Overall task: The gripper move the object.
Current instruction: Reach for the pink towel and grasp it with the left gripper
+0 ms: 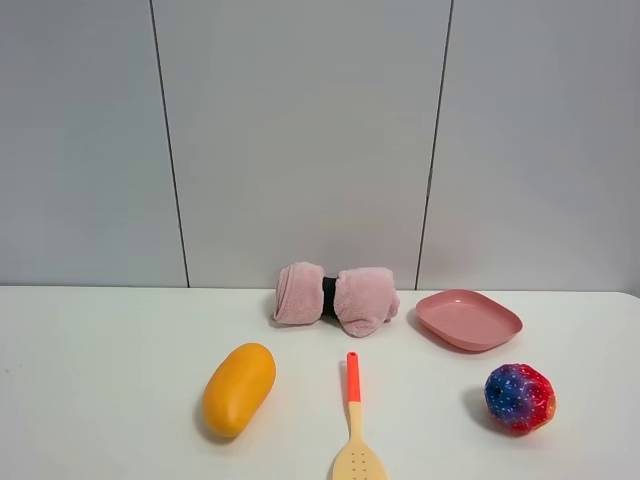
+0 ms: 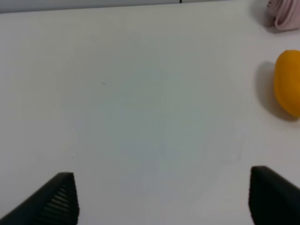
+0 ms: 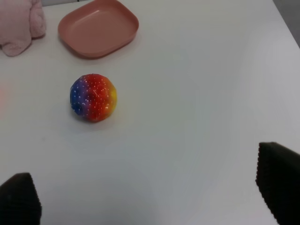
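Note:
The dusty-pink fluffy towel (image 1: pixel 336 297), rolled with a dark band round its middle, lies at the back of the white table against the wall. One end of it shows in the left wrist view (image 2: pixel 284 13) and one in the right wrist view (image 3: pixel 18 26). Neither arm shows in the exterior high view. My left gripper (image 2: pixel 161 199) is open over bare table, far from the towel. My right gripper (image 3: pixel 150 192) is open and empty over bare table, with the towel well away from it.
A smooth pink plate (image 1: pixel 468 319) lies right of the towel. An orange oval fruit (image 1: pixel 239 389) lies front left. A spatula (image 1: pixel 355 428) with an orange-red handle lies front centre. A multicoloured ball (image 1: pixel 519 398) sits front right.

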